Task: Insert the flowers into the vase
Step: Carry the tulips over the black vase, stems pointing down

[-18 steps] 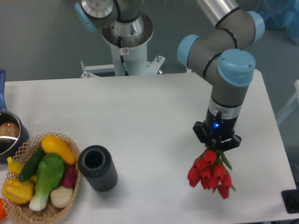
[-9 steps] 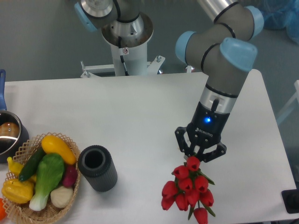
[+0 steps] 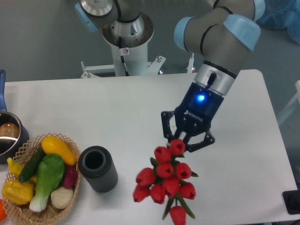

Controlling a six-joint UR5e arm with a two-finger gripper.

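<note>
The fingers clamp the flowers (blooms hanging below).

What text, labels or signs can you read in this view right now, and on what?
"ROBOTIQ": white lettering on the dark end effector body, small and only partly legible.
A small round red-and-white sticker on the white arm base: a sign, too small to read.
Nothing readable on the vase, the flowers or the basket.
</note>
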